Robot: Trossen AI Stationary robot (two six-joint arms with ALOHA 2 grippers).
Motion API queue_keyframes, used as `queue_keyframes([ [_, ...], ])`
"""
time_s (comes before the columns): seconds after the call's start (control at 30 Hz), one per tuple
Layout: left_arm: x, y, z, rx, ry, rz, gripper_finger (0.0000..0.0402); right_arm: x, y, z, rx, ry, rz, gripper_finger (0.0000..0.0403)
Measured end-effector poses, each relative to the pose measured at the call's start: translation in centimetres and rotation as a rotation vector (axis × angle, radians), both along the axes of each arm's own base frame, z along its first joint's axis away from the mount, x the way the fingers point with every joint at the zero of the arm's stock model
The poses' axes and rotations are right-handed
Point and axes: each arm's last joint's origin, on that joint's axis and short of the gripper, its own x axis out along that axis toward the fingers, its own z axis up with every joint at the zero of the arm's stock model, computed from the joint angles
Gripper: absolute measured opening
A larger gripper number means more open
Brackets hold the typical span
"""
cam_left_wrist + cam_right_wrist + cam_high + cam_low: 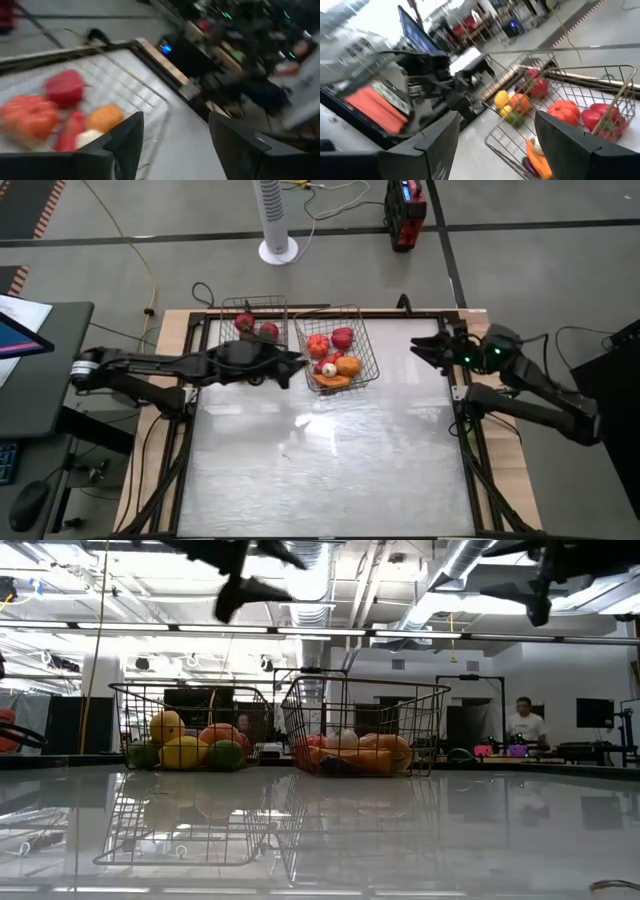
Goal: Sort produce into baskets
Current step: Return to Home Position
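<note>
Two wire mesh baskets stand at the table's far side. The left basket [262, 308] holds red rounds [245, 322]; the low view shows yellow, red and green rounds [185, 752] in it. The right basket [362, 340] holds a tomato [318, 345], a red pepper [343, 337], white garlic [329, 368], an orange round [348, 365] and a carrot [333, 381]. My left gripper [300, 360] is open and empty, raised above the gap between the baskets; its arm hides part of the left basket. My right gripper [415, 348] is open and empty, raised to the right of the right basket.
The table's near half [330, 470] is a bare glossy sheet inside a dark frame. A white tower fan [277, 225] and a red device [405, 215] stand on the floor beyond the far edge. A person [523, 725] sits far off in the room.
</note>
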Motion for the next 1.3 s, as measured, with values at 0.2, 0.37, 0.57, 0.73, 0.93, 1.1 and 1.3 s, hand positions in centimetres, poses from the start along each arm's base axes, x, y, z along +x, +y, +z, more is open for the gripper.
queue_keyframes([
  [0.2, -4.3, 0.0, 0.1, 0.025, -0.073, 0.127, 0.0188, -2.4, 0.9, -0.9, -0.005, -0.049, -0.051, 0.0285],
  [0.37, -7.9, -0.1, -0.1, 0.04, -0.15, 0.175, 0.0178, -5.2, 2.3, -1.3, -0.025, -0.093, -0.111, 0.0285],
  [0.57, -10.6, -0.3, -2.7, 0.011, -0.241, 0.185, 0.0168, -6.4, 3.1, -1.8, 0.006, -0.101, -0.112, 0.0285],
  [0.73, -11.6, -0.6, -4.4, -0.002, -0.356, 0.166, 0.0148, -5.9, 2.9, -2.4, 0.014, -0.122, -0.062, 0.0285],
  [0.93, -13.2, -1.1, -6.3, -0.024, -0.437, 0.114, 0.0112, -5.4, 2.6, -3.2, 0.02, -0.112, -0.04, 0.0285],
  [1.1, -14.4, -1.5, -7.3, 0.018, -0.532, 0.084, 0.0077, -4.7, 2.3, -3.9, 0.05, -0.145, 0.003, 0.0284],
  [1.3, -15.6, -2.0, -8.7, 0.041, -0.584, 0.039, 0.0012, -4.5, 2.3, -4.2, 0.053, -0.139, 0.021, 0.0263],
])
